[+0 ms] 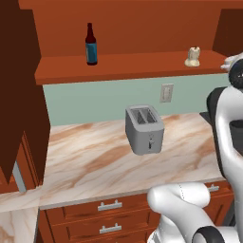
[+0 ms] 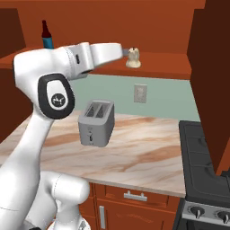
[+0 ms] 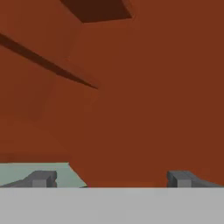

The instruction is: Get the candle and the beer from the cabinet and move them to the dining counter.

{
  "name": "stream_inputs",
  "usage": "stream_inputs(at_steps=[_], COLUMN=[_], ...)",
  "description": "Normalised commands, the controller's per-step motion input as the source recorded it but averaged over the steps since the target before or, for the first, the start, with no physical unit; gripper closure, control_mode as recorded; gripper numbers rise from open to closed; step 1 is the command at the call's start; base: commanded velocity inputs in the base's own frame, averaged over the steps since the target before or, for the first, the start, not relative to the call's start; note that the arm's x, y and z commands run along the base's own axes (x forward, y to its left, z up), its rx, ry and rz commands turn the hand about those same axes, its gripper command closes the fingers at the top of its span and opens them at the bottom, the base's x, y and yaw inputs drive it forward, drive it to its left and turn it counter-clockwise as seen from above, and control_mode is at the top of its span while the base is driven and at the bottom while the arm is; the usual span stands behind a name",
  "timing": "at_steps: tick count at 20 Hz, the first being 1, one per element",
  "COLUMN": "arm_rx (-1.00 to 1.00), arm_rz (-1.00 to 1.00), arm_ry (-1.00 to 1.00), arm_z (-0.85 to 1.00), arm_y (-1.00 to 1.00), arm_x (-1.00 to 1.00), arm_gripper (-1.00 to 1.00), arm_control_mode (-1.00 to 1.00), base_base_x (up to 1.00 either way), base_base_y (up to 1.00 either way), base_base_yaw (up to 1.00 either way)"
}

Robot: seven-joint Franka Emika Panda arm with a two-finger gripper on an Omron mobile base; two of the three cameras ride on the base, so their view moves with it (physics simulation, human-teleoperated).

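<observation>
The cabinet (image 1: 128, 66) stands open above the toaster counter. The beer (image 1: 91, 45), a dark bottle with a blue label, stands at the left of its lower shelf; in the right base view the beer (image 2: 46, 36) peeks out behind my arm. The candle (image 1: 192, 57), small and cream-white, sits at the shelf's right end. My gripper (image 2: 125, 52) hovers at shelf height out in front of the candle (image 2: 133, 58), apart from it. In the hand view the gripper (image 3: 111, 179) is open, fingertips (image 3: 41, 178) wide apart with only cabinet wood ahead. The dining counter is out of view.
A grey toaster (image 1: 144, 128) stands on the marbled counter (image 1: 90, 161) below the shelf. The open cabinet door (image 1: 19, 95) hangs at the left. A black stove (image 2: 204, 170) adjoins the counter on the right. A wall outlet (image 1: 166, 93) sits behind the toaster, drawers (image 1: 109, 206) below.
</observation>
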Motion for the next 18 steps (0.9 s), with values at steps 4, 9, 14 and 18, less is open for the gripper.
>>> stream_inputs(at_steps=[4, 9, 14, 18], arm_rx=[0.06, 0.07, 0.16, 0.17], arm_rz=[0.14, 0.14, 0.13, 0.08], arm_ry=[0.07, 0.07, 0.07, 0.02], arm_z=[0.0, 0.0, 0.0, 0.0], arm_y=[0.07, 0.09, 0.04, 0.11], arm_x=[0.16, 0.19, 0.15, 0.06], arm_gripper=[-1.0, -1.0, -1.0, -1.0], arm_control_mode=[-1.0, -1.0, -1.0, -1.0], base_base_x=[0.0, 0.0, 0.0, 0.0], base_base_y=[0.0, 0.0, 0.0, 0.0], base_base_yaw=[0.0, 0.0, 0.0, 0.0])
